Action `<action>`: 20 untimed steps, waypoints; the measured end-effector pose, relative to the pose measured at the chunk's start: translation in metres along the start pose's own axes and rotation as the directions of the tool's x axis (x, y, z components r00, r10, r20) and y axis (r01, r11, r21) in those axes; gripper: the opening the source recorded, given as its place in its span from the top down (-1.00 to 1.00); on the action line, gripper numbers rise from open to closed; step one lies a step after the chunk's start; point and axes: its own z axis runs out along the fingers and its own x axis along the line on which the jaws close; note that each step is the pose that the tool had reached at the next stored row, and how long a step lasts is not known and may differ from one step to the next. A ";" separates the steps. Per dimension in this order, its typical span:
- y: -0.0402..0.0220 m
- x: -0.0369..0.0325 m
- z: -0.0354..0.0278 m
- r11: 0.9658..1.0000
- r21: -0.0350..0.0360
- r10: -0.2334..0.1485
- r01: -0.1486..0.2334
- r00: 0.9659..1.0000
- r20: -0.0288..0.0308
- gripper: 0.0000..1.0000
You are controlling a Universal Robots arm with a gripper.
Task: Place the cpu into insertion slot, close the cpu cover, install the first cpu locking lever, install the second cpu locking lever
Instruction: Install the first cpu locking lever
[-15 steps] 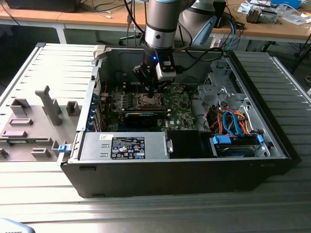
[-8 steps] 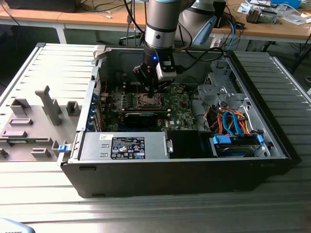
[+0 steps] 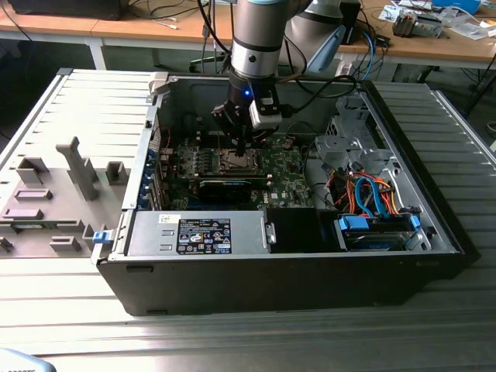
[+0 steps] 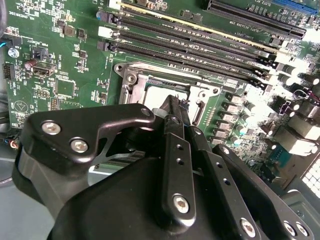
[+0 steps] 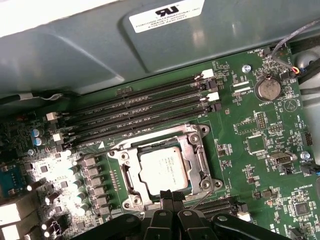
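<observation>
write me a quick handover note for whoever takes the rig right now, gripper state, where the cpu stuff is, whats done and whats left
Gripper: fingers shut, empty, tips down at the edge of the insertion slot.
Cpu: lying flat in the slot on the green motherboard, beside the long memory slots.
Cpu cover: down around the cpu, its frame framing the chip.
Done: cpu placed, cover appears closed.
Left: both locking levers; I cannot tell whether either is latched.

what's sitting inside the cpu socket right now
The cpu, silver top up, lies in the insertion slot, framed by the cpu cover. The pincer hides its near edge.
</observation>
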 end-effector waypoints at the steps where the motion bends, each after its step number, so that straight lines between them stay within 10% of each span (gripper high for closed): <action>1: 0.0000 0.0000 0.0000 1.000 0.000 -0.001 0.001 1.000 0.000 0.79; 20: 0.0000 0.0000 0.0000 0.999 0.002 -0.044 0.044 0.999 0.003 0.79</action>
